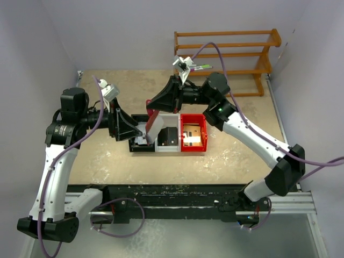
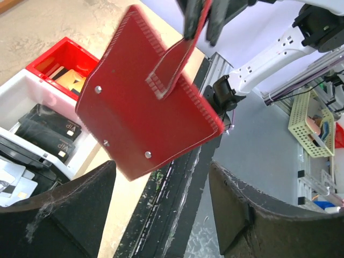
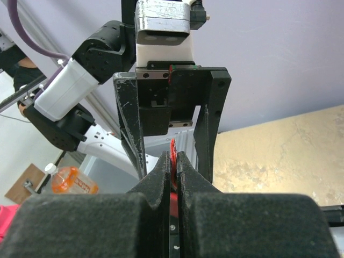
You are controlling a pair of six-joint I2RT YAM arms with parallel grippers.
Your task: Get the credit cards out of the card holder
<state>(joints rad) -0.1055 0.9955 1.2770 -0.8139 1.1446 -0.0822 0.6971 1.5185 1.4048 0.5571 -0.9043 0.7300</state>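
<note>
Above your tan worktop (image 1: pixel 231 161), your right gripper (image 3: pixel 173 161) pinches the card holder (image 2: pixel 145 107) by its strap (image 2: pixel 174 59), holding it aloft; your left gripper (image 2: pixel 161 204) stands spread wide just beside it.

Card holder (image 3: pixel 172 148) (a broad red panel) mostly in plain view below right pincer (image 3: pixel 172 161).

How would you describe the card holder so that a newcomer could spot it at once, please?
Find the row of three bins mid-table. Hanging above its left part is the card holder. Unlike the red bin, it is a flat dark-red folder dangling by its strap from the right gripper.
</note>
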